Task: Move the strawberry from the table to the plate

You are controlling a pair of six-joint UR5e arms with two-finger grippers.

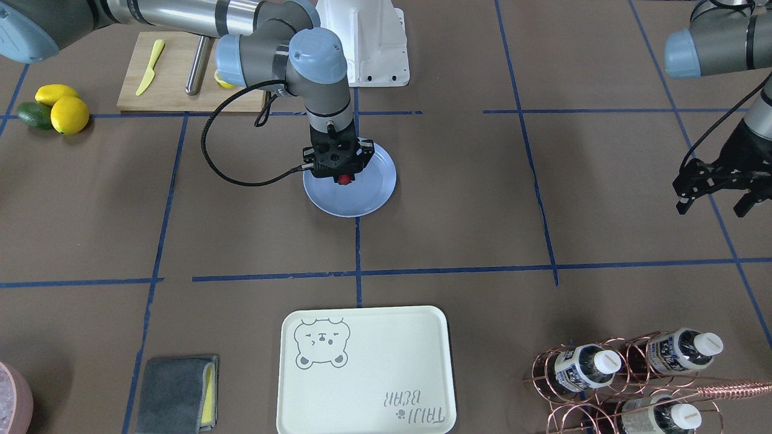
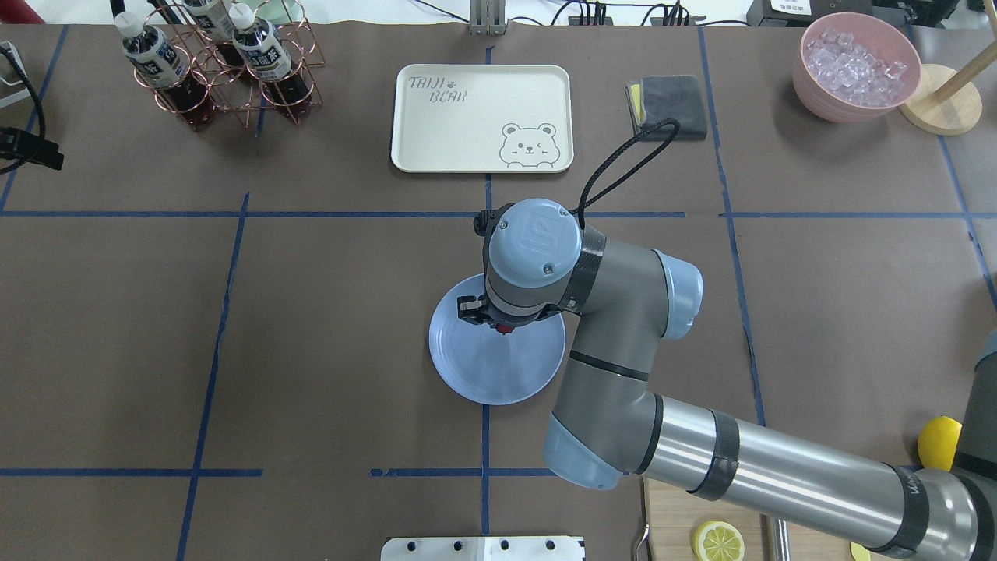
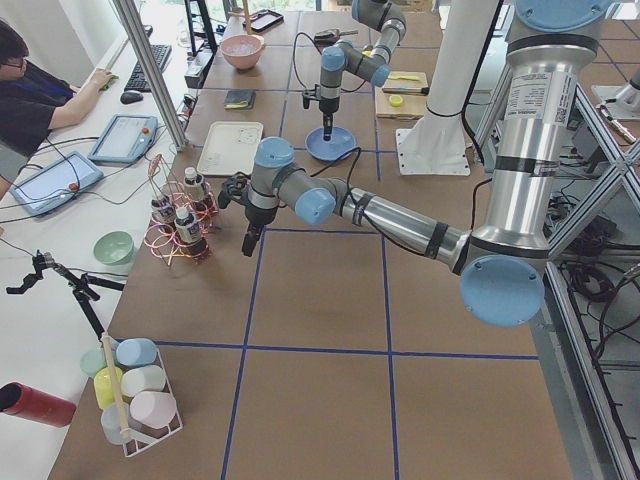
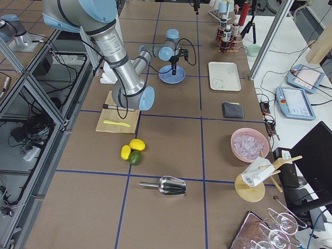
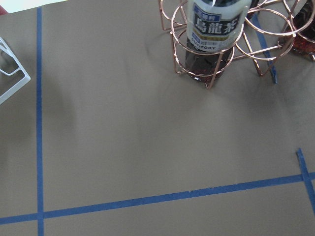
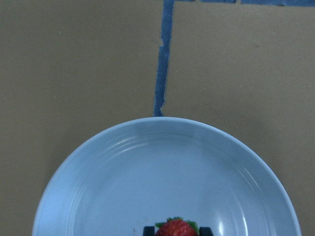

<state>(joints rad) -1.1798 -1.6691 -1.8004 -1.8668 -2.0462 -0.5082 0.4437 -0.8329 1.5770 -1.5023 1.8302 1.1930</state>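
Note:
The small red strawberry (image 1: 344, 179) sits between the fingertips of my right gripper (image 1: 342, 176), which points straight down and is shut on it. The berry hangs over the light-blue plate (image 1: 368, 199) near its middle, low above it; whether it touches the plate I cannot tell. The right wrist view shows the strawberry (image 6: 176, 229) at the bottom edge, over the plate (image 6: 123, 187). From overhead the wrist hides most of the berry (image 2: 505, 329). My left gripper (image 1: 715, 205) hangs open and empty far off, above the brown table (image 1: 482, 199).
A cream bear-print tray (image 1: 368, 386) lies at the near edge, with a grey cloth (image 1: 175, 395) beside it. A copper rack of bottles (image 1: 627, 374) stands below the left gripper. Two lemons (image 1: 63, 105) lie beside the right arm, and a cutting board (image 1: 175, 78) beneath it.

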